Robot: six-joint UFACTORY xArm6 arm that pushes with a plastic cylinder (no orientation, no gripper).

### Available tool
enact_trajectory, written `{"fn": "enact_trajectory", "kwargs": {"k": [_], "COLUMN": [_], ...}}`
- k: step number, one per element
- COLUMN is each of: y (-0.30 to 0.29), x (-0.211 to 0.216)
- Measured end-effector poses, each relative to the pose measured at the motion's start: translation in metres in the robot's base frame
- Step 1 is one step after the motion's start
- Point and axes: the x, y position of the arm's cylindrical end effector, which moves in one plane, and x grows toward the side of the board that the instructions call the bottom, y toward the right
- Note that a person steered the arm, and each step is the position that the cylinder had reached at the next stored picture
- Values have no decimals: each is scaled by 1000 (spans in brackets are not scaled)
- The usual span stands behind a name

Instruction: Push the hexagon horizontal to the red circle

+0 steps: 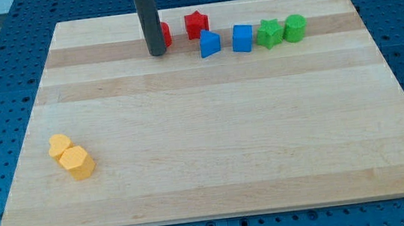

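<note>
A yellow hexagon block (78, 163) lies near the view's bottom left, touching a yellow heart-like block (60, 147) just above-left of it. The red circle block (165, 34) sits near the view's top, mostly hidden behind my dark rod. My tip (157, 54) rests on the board right at the red circle's lower left, far from the hexagon.
A row near the view's top runs rightward: red star (196, 24), blue triangle-like block (210, 44), blue square (242, 38), green star (269, 34), green circle (294, 27). The wooden board (212, 142) is edged by a blue perforated table.
</note>
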Motion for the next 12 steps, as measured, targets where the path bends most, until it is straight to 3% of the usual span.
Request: {"fn": "enact_trajectory", "kwargs": {"k": [2, 4, 5, 6, 7, 8, 9, 11, 12], "y": [7, 60, 53, 7, -49, -95, -111, -114, -105], "x": [5, 146, 219, 265, 278, 280, 257, 173, 154]}}
